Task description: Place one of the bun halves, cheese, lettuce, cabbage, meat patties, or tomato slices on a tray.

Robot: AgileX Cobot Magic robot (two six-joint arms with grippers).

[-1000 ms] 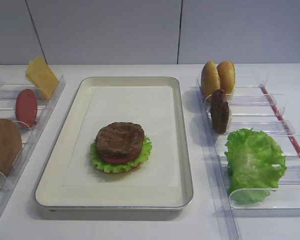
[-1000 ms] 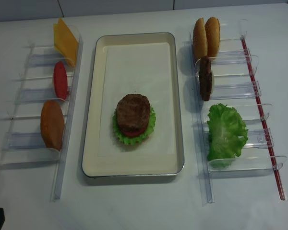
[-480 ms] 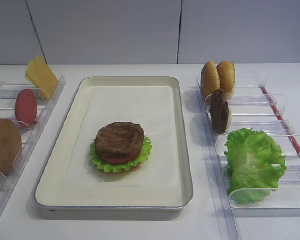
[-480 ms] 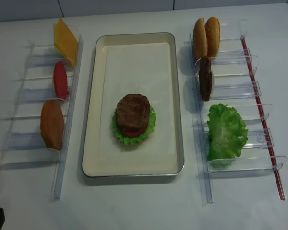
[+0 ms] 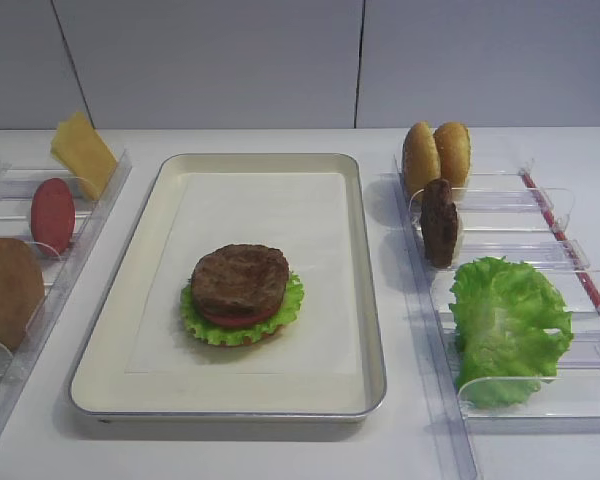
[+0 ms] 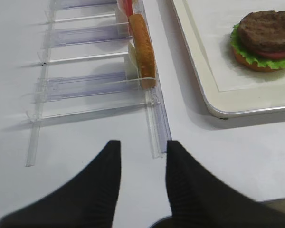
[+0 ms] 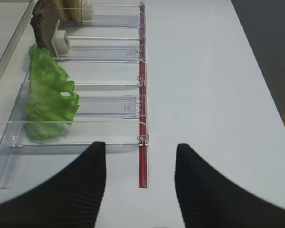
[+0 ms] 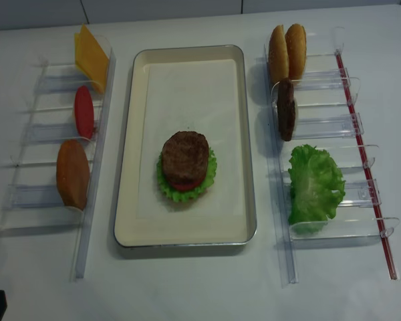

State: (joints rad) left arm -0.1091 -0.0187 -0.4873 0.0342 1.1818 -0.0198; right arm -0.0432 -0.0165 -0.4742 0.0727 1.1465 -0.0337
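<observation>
On the tray (image 5: 370, 300) lies a stack: a meat patty (image 5: 240, 278) over a tomato slice and lettuce (image 5: 292, 300). The right rack holds two bun halves (image 5: 436, 152), a second patty (image 5: 439, 222) and loose lettuce (image 5: 505, 325). Cheese (image 5: 82, 152), a tomato slice (image 5: 52, 215) and a bun half (image 5: 8, 290) stand in the left rack. Cabbage is out of view. My right gripper (image 7: 139, 147) hovers open and empty over the table near the lettuce (image 7: 47, 95). My left gripper (image 6: 143, 143) is open and empty at the left rack's near end, short of the bun half (image 6: 142, 47).
Clear plastic divider racks flank the tray, the right one (image 8: 334, 127) with a red strip (image 7: 142, 156) along its outer side, the left one (image 8: 47, 160) ending near my left fingers. A grey wall (image 5: 280, 60) closes the back of the white table.
</observation>
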